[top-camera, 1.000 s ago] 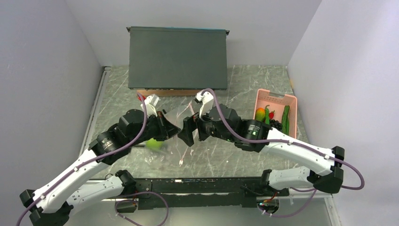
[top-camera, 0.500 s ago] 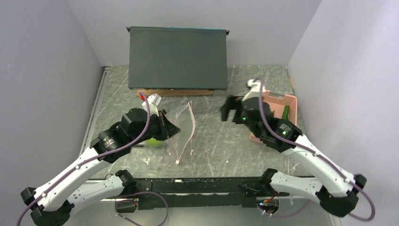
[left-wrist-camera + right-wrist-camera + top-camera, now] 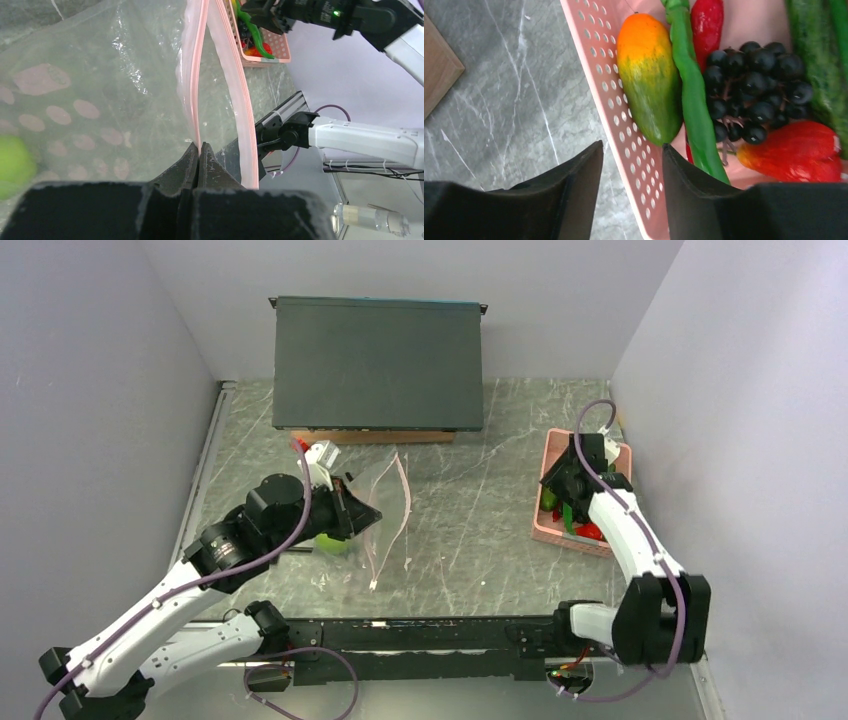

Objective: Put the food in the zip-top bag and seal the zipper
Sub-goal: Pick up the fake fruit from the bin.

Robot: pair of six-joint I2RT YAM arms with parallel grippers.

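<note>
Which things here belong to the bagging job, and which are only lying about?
Job: bag, zipper, lime-green fruit, mango, green pepper, red chili, grapes, cucumber.
Lying about: pink basket (only holds food), dark box, wooden board.

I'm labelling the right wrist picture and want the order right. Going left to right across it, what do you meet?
Grey marble table → pink basket → orange-green mango → long green pepper → black grapes → dark green cucumber.
</note>
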